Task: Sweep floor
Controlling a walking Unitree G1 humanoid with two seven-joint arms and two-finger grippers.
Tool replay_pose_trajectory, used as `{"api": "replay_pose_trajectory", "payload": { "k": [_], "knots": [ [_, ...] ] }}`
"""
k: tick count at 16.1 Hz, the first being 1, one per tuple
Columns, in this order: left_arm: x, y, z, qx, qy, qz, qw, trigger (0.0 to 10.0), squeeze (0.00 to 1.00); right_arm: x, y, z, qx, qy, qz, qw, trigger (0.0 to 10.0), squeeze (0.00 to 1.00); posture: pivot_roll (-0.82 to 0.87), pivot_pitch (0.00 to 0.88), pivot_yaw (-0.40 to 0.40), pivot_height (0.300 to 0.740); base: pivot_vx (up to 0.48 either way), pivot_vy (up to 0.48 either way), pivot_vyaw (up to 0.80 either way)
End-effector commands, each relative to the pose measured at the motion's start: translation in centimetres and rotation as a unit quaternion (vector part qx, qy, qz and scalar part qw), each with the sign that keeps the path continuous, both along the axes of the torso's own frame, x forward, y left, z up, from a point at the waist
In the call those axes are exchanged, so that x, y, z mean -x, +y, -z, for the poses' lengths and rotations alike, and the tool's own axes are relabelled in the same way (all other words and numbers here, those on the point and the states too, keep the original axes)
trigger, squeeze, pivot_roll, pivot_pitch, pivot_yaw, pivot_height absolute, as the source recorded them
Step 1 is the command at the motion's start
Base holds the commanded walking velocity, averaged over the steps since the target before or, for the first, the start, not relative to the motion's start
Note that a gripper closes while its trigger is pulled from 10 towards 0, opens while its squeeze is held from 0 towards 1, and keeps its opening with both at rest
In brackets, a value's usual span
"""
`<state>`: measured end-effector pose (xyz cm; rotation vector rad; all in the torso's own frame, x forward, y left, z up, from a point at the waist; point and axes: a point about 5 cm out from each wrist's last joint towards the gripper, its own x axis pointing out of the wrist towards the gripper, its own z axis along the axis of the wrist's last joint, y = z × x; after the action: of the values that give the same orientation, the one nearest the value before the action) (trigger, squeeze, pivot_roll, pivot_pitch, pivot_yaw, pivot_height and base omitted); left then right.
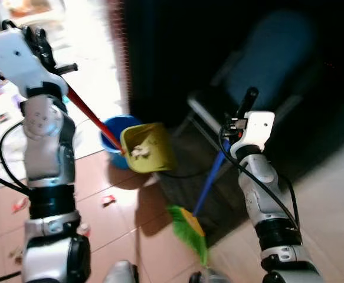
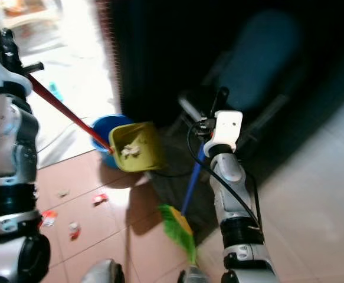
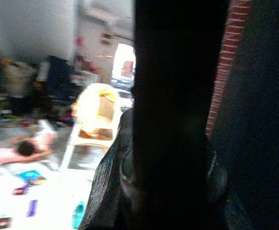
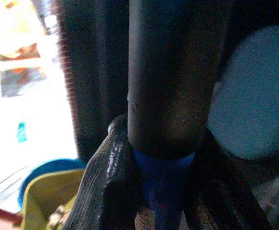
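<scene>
Open tiled floor [image 1: 130,236] is lying ahead. Left gripper [image 1: 39,41] is clamping the dustpan [image 1: 148,147] handle; right gripper [image 1: 242,115] is clamping the broom [image 1: 204,191].

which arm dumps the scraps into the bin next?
Left. The left gripper holds the red-handled dustpan, scraps inside, above the blue bucket. The right gripper is shut on the broom.

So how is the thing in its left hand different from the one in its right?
The left hand holds a dustpan: red handle, yellow scoop, raised over a blue bucket with scraps inside. The right hand holds a broom: blue handle, green bristles down near the floor. The dustpan handle slants; the broom stands steeper. Both are long-handled and gripped near the top.
</scene>
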<state>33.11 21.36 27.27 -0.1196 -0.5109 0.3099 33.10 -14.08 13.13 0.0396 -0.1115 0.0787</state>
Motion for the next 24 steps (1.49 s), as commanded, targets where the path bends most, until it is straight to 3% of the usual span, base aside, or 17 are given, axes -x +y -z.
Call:
{"api": "replay_pose_trajectory", "payload": {
  "k": [1,5,9,15,20,24],
  "knots": [
    [0.7,0.4,-2.8,-0.014,-0.061,-0.017,0.998,10.0,0.00,-0.2,0.4,-1.1,0.009,-0.024,-0.012,1.000,10.0,0.00,-0.01,0.056,-0.044,0.740,0.322,0.356,0.00],
    [0.5,0.4,-2.4,-0.021,-0.052,-0.024,0.998,10.0,0.00,-0.1,0.5,-1.0,0.002,-0.024,-0.018,1.000,10.0,0.00,-0.02,0.056,-0.041,0.740,0.142,0.411,0.00],
    [0.2,-0.1,-2.0,-0.033,-0.043,-0.019,0.998,10.0,0.00,-0.1,0.6,-1.1,0.003,-0.027,-0.021,0.999,10.0,0.00,-0.01,0.055,-0.038,0.740,0.420,0.000,0.00],
    [0.2,-0.9,-2.4,-0.043,-0.060,-0.013,0.997,10.0,0.00,-0.2,0.6,-1.1,0.003,-0.028,-0.022,0.999,10.0,0.00,-0.01,0.055,-0.038,0.740,0.000,0.000,0.00],
    [0.2,-1.1,-2.5,-0.046,-0.067,-0.011,0.997,10.0,0.00,0.0,0.7,-1.0,0.002,-0.026,-0.022,0.999,10.0,0.00,-0.02,0.059,-0.038,0.740,0.436,0.000,0.00],
    [0.1,-2.0,-2.4,-0.066,-0.069,0.000,0.995,10.0,0.00,0.0,0.6,-0.9,0.003,-0.024,-0.022,0.999,10.0,0.00,-0.02,0.061,-0.039,0.740,0.000,0.000,0.00]
  ]
}}
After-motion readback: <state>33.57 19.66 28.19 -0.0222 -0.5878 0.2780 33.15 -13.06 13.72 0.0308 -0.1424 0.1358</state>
